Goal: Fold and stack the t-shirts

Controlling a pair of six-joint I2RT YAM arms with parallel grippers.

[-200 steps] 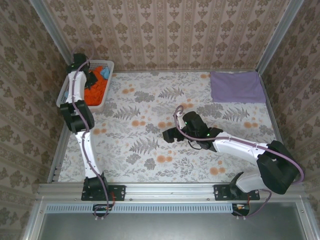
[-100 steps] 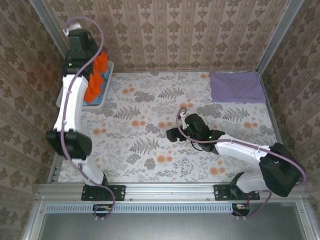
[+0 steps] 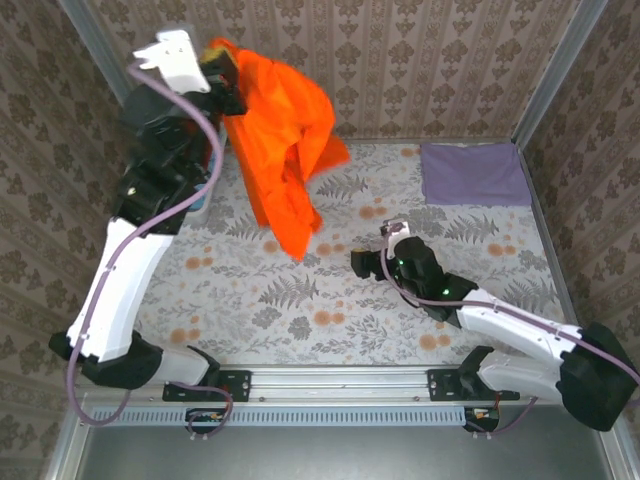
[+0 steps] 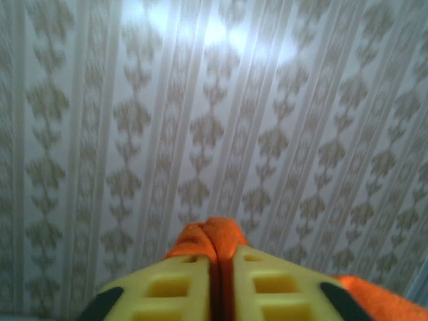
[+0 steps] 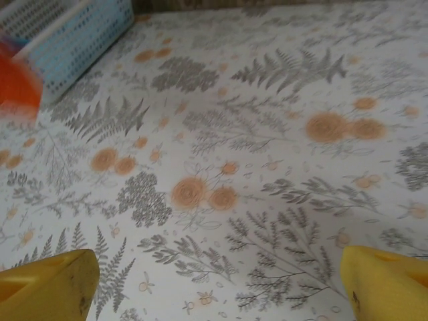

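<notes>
Two arms are bolted at the near edge of the table (image 3: 300, 310). The left one reaches high above the far left corner. Its left gripper (image 4: 219, 261) is clenched on the orange t-shirt (image 3: 285, 140). In the left wrist view a fold of orange cloth is pinched between the two yellow fingers (image 4: 174, 287), which stand almost together, with the patterned wall (image 4: 200, 120) behind them.

The shirt hangs free from that grip, bunched at the top and trailing down and to the right over the far left part of the table. Whether its lowest tip touches the table I cannot tell.

The lavender t-shirt (image 3: 475, 173) lies flat, folded into a rectangle, in the far right corner of the table, well apart from the orange one.

The right gripper (image 3: 362, 264) sits low over the middle of the table, released. Its fingers are spread wide with bare table between them, and it holds nothing. In the right wrist view a lattice basket (image 5: 67, 33) stands toward the far left edge of the table, with a blur of orange just beside it.
</notes>
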